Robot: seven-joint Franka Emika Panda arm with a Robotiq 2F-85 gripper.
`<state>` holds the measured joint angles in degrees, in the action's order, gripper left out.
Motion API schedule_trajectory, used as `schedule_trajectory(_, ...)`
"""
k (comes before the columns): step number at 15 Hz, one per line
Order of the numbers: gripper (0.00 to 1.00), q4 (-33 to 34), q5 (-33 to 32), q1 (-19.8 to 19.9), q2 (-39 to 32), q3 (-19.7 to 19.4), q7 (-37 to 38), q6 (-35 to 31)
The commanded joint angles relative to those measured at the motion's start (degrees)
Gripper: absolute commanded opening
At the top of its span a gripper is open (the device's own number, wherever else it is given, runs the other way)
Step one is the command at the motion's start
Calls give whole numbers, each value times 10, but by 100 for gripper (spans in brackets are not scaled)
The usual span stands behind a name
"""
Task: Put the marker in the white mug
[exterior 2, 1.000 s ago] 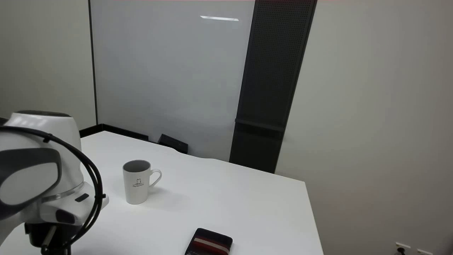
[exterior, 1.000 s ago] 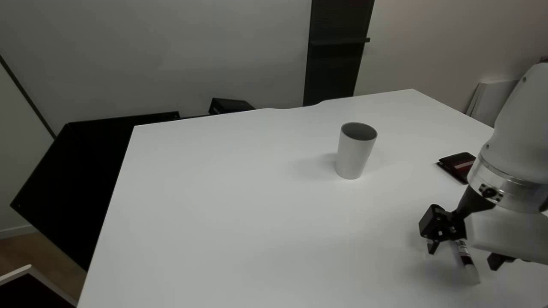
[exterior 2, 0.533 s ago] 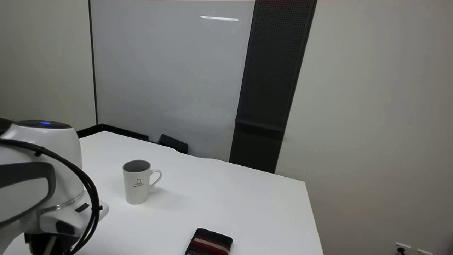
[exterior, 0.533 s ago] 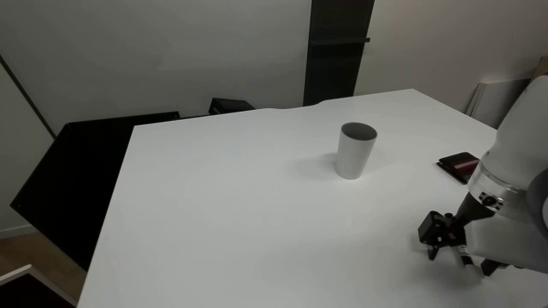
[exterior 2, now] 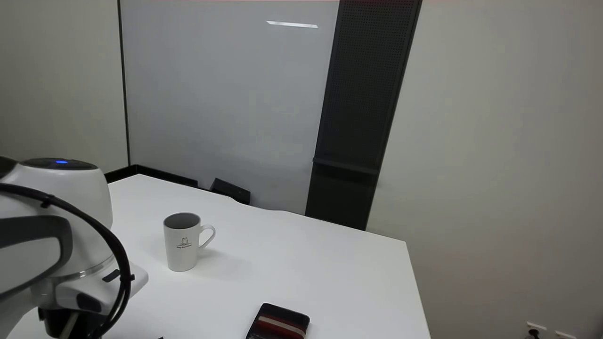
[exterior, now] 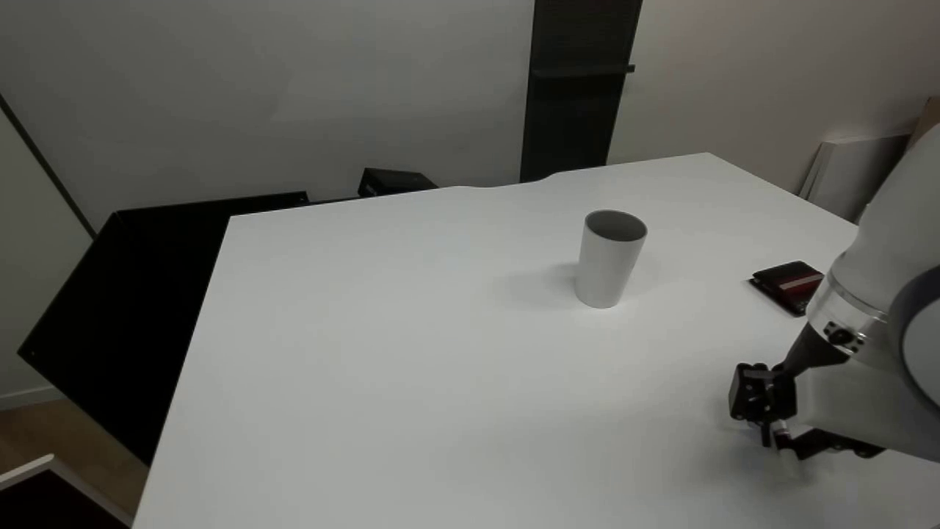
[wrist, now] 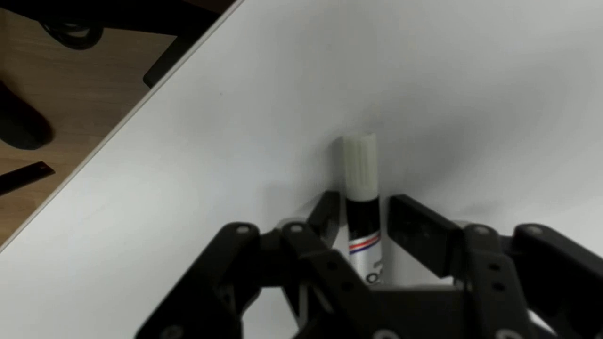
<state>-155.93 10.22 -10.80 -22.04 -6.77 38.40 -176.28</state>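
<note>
On the table lies the marker, with a whitish ribbed end, a black band and red and blue stripes on its white barrel. My gripper straddles it low over the tabletop. Its jaws are narrowed, with a slim gap on both sides of the marker, so they are open around it without a firm hold. In an exterior view, the marker's pale end pokes out beneath the fingers; the arm covers the rest. The white mug stands upright, farther back. Its handle and small print show in an exterior view.
A dark wallet with a red and white stripe lies flat on the table near the arm, right of the mug. In the wrist view, the table edge runs diagonally at the left, with wooden floor beyond. Black cables hang along the arm.
The gripper has come down over the marker and its jaws have drawn in from wide apart to close beside it. The mug and wallet have not moved.
</note>
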Motion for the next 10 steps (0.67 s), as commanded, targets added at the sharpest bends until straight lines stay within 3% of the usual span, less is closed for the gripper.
schedule_trajectory(1,13,12,9,-29,-6,-34,-9,22)
schedule_trajectory(2,8,16,1,-46,-5,-53,-4,37)
schedule_trajectory(8,8,49,-47,-87,50,-120,22,124)
schedule_trajectory(10,8,68,-66,-71,80,-112,18,180)
